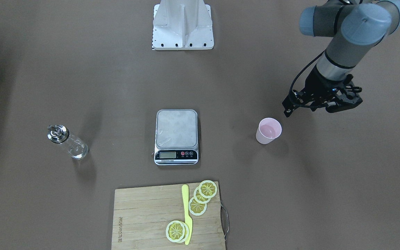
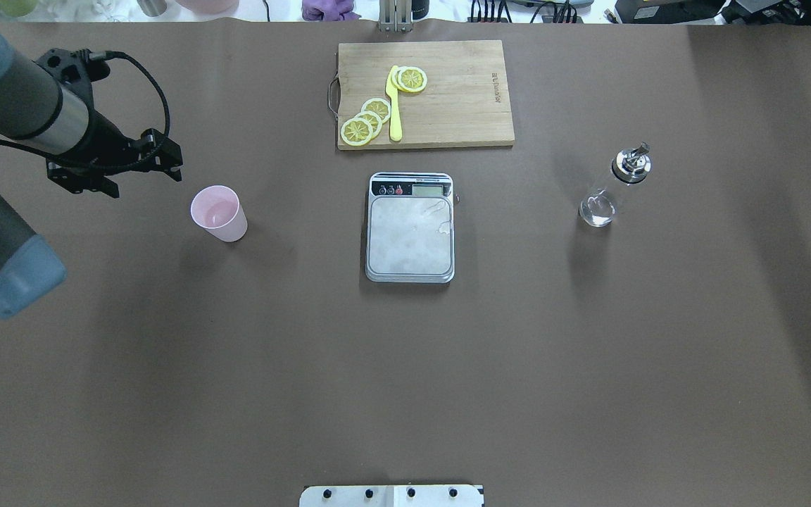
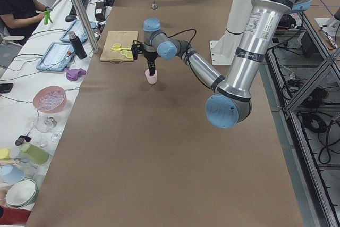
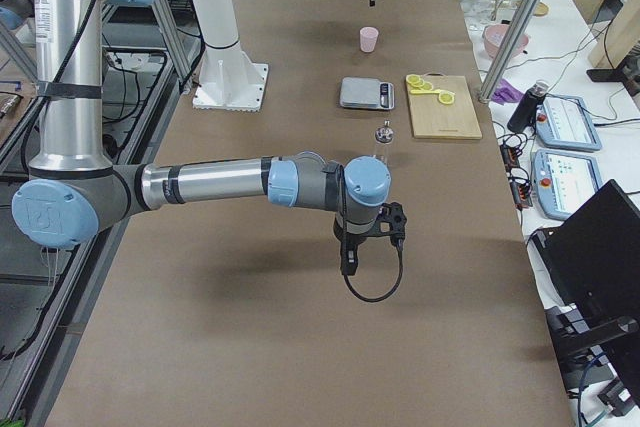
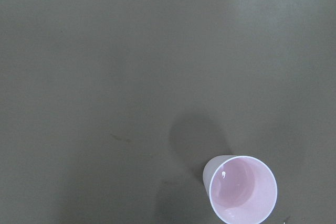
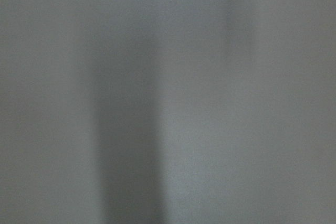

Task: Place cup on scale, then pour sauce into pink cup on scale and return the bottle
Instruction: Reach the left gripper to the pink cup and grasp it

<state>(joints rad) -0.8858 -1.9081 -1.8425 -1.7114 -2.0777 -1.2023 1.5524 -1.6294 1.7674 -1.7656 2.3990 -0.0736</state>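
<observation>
Two containers stand upright on the table [image 2: 405, 394], neither of them on the scale. My cup [image 2: 219, 213] sits toward the left edge, well apart from the scale [image 2: 410, 236], which lies mid-table with its display strip turned to the far edge. Looking down from my left wrist, I see the cup's pink floor and walls, with one small white fleck on the inner wall. The overhead and front views show its inside as only a pale pink disc.

The bottle [image 2: 613, 190] stands toward the right edge, about level with the scale, its metal spout on top. Its glass is clear, and I cannot tell whether any sauce is in it. The scale's steel platform carries a few pale smears. Beyond it, against the far edge, the wooden cutting board [image 2: 462, 105] holds lemon slices [image 2: 357, 131] and a yellow knife [image 2: 395, 105] lying among them.

My left gripper [image 2: 170, 158] hangs above the table near the cup, on its left-edge side and not touching it. Its jaws are spread wide open. My right gripper [image 4: 347, 257] shows only in the right-end view, pointing down over the table between the bottle and the right edge, and I cannot tell how its jaws stand. My right wrist camera shows only a blurred brown surface.
</observation>
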